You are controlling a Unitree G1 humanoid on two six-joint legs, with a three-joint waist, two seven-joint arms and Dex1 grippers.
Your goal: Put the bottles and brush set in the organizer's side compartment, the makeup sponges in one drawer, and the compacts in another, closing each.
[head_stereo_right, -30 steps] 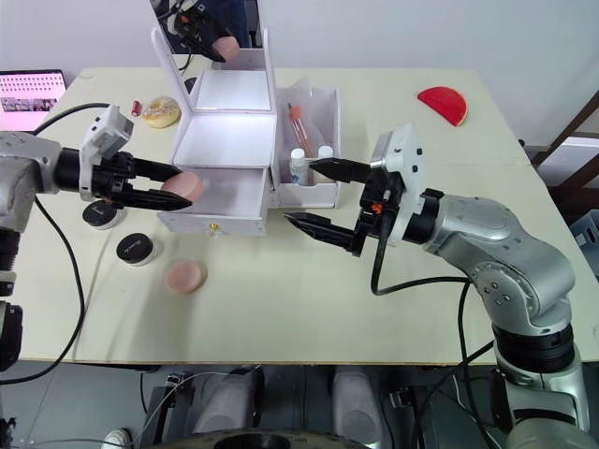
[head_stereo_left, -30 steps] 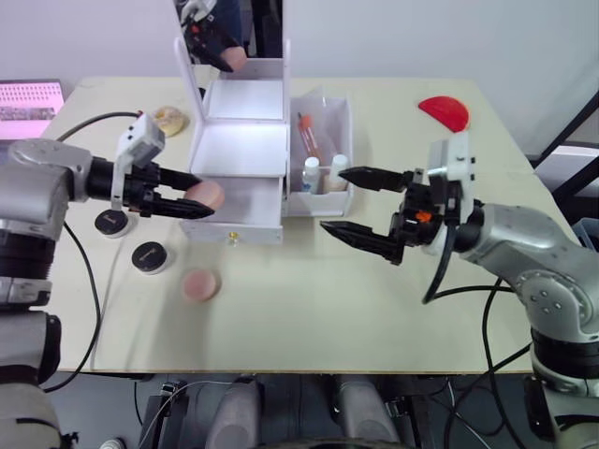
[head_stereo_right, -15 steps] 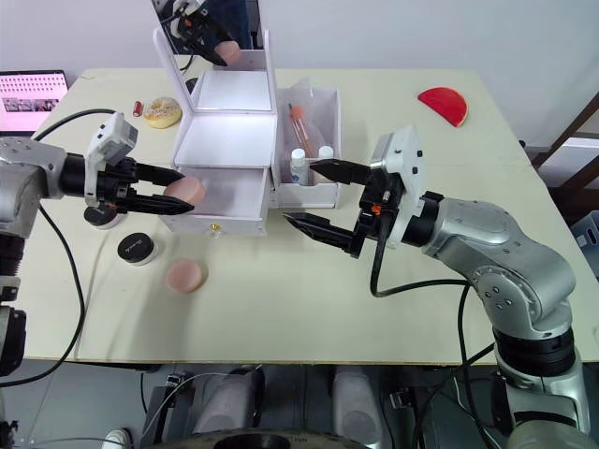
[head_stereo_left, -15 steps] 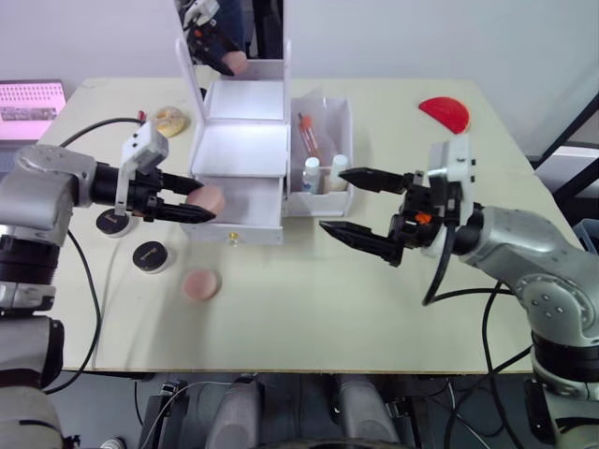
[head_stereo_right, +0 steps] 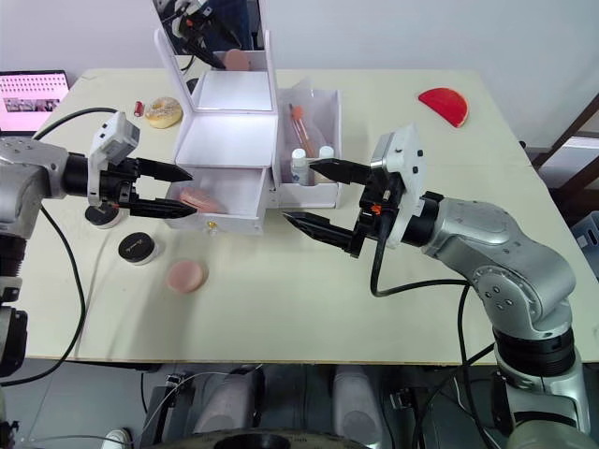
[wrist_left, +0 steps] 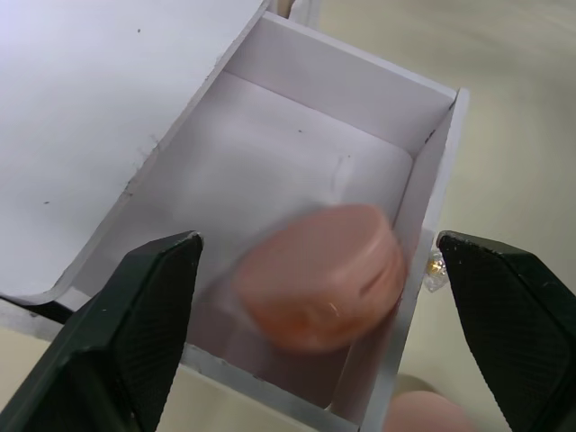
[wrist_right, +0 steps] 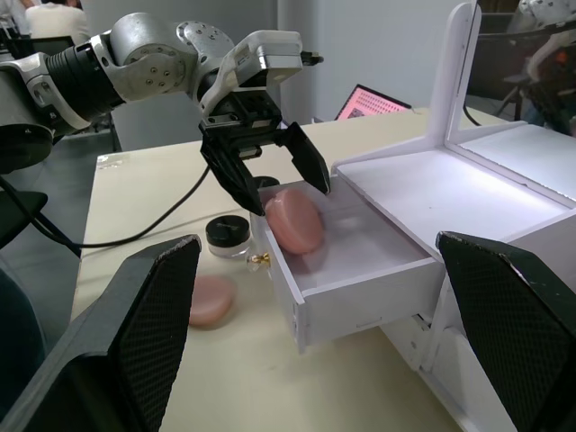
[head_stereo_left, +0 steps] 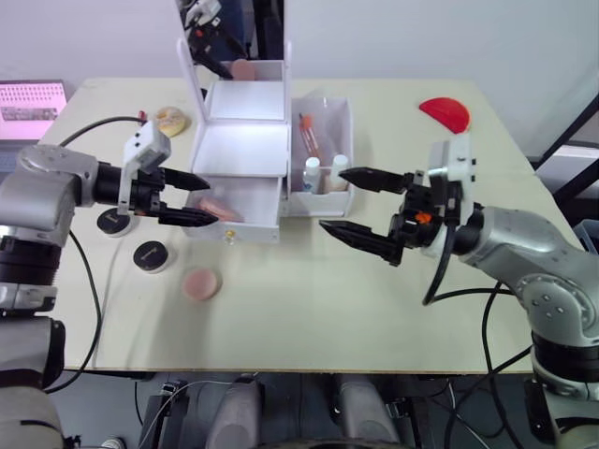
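The white organizer (head_stereo_left: 241, 140) stands at the back of the table with its lower drawer (head_stereo_left: 253, 220) pulled out. One pink makeup sponge (wrist_left: 319, 274) lies tilted inside that drawer, free of any grip. My left gripper (head_stereo_left: 204, 198) hovers open at the drawer's left end, a finger on each side of the sponge. The other makeup sponge (head_stereo_left: 200, 283) lies on the table in front. Two black-lidded compacts (head_stereo_left: 151, 255) (head_stereo_left: 113, 222) sit left of the drawer. The bottles (head_stereo_left: 311, 173) (head_stereo_left: 338, 171) and brush set (head_stereo_left: 312, 136) are in the side compartment (head_stereo_left: 339, 117). My right gripper (head_stereo_left: 333, 199) is open, right of the drawer.
A red half-circle piece (head_stereo_left: 444, 112) lies at the back right. A yellowish puff (head_stereo_left: 170, 119) sits left of the organizer's mirror (head_stereo_left: 231, 33). A lit screen (head_stereo_left: 28, 98) is at the far left edge. A black cable (head_stereo_left: 94, 122) trails over the table's left side.
My left gripper has opened and let go of the pink sponge, which has dropped into the open drawer. The right arm has stayed where it was.
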